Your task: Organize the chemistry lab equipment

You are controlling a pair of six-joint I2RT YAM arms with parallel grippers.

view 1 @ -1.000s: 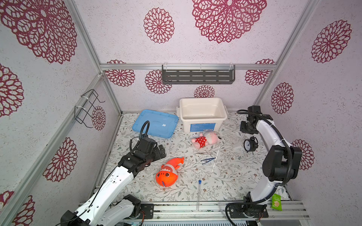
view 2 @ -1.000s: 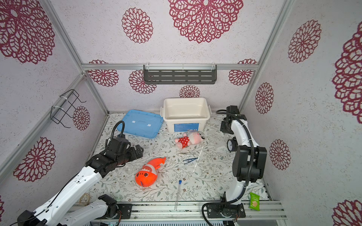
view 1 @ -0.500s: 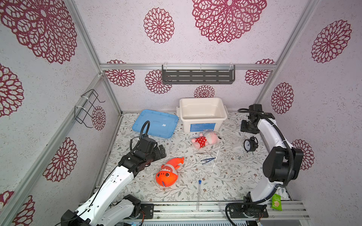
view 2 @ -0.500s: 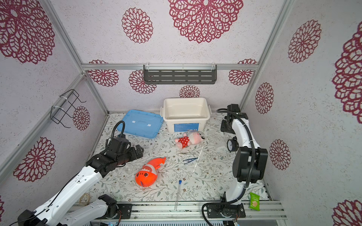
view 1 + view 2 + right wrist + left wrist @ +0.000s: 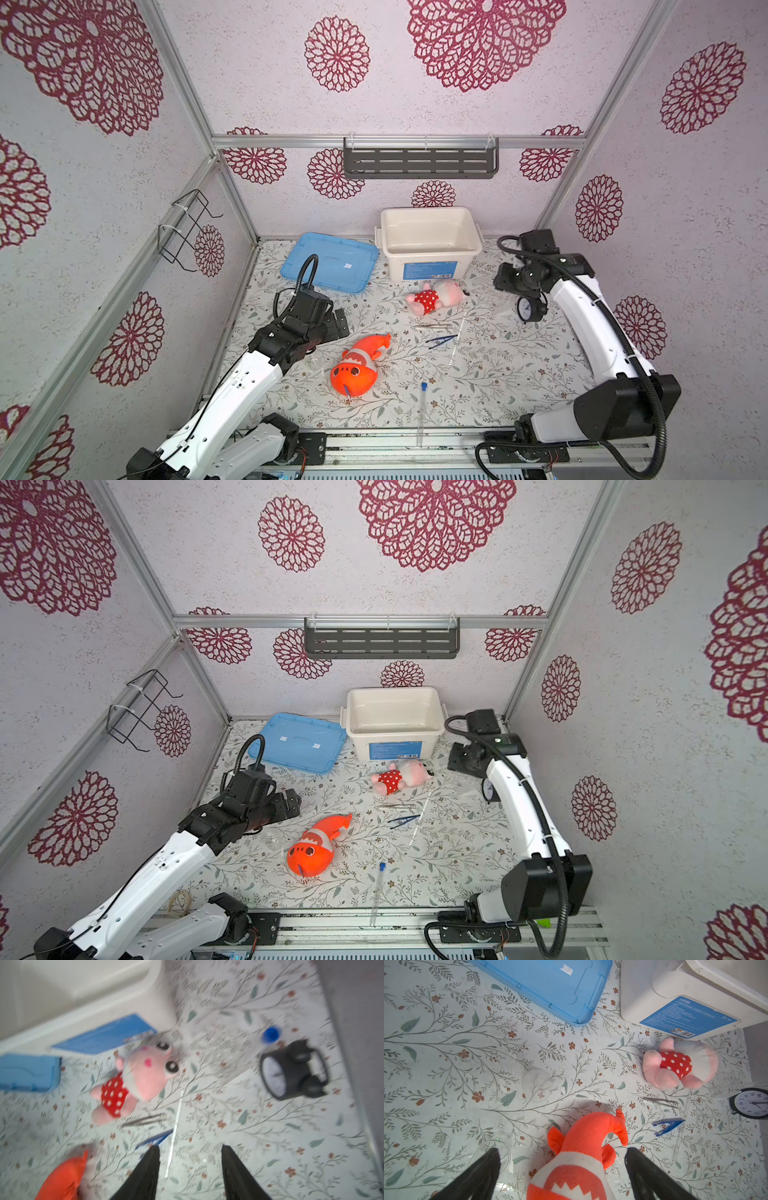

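The only figures that can be read are on the black alarm clock [image 5: 750, 1103], which stands to the right of the white bin [image 5: 643, 997] and farther forward. Its white dial carries black numerals; 4, 5, 7, 8 and 10 can be made out in the left wrist view. The bin's front wall bears a blue label [image 5: 687, 1016] with lines of white print too small to read, and a barcode [image 5: 683, 1032] sits at one corner.
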